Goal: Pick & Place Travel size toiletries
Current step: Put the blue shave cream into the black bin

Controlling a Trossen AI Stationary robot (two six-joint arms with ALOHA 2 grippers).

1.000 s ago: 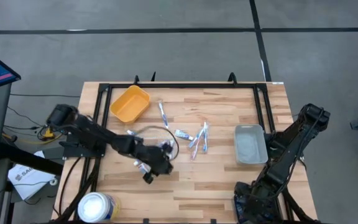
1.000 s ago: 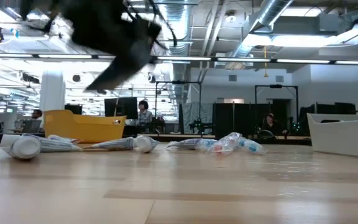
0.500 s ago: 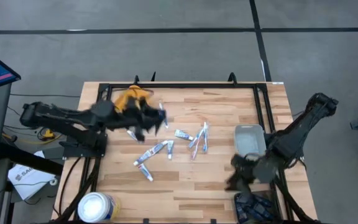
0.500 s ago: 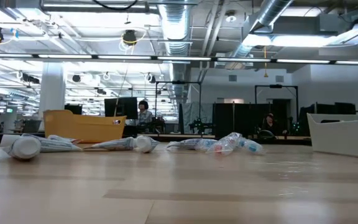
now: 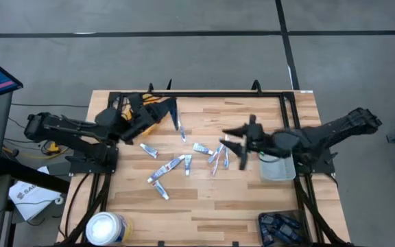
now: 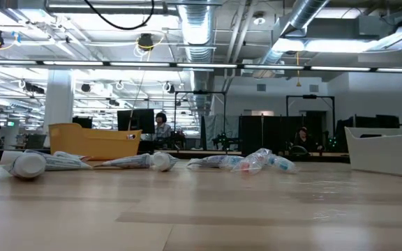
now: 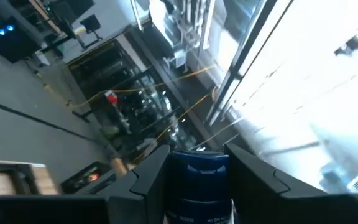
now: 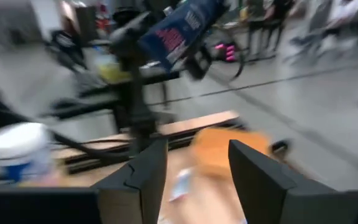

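Several travel size toiletries [image 5: 184,161] lie loose on the wooden table, small white tubes and thin sticks; the low view shows them lying flat [image 6: 145,161]. My left gripper [image 5: 169,110] hangs over the right rim of the yellow bin [image 5: 139,115], shut on a dark blue tube [image 7: 199,177]. My right gripper [image 5: 234,145] hovers open above the table's middle, right of the loose tubes, with nothing between its fingers [image 8: 142,174]. Looking across the table, the right wrist view catches the blue tube [image 8: 182,25] in the left gripper. My left gripper pinches the dark blue tube between its two fingers [image 7: 148,180], one on each side. The tube's free end [image 7: 199,158] sticks out past the fingertips. The fingers slant upward, toward the table's right. The tube is lifted clear, above the bin's rim.
A grey tray [image 5: 276,161] sits at the table's right, just behind my right gripper. A big white round tub [image 5: 106,228] stands at the near left corner. A black frame [image 5: 204,95] runs along the table's far edge and sides.
My left gripper has risen from the near-left tubes and gone toward the far edge, over the yellow bin, tipping from pointing down to slanting up, with the blue tube in it. My right arm has swung up from the near right corner and out toward the table's middle.
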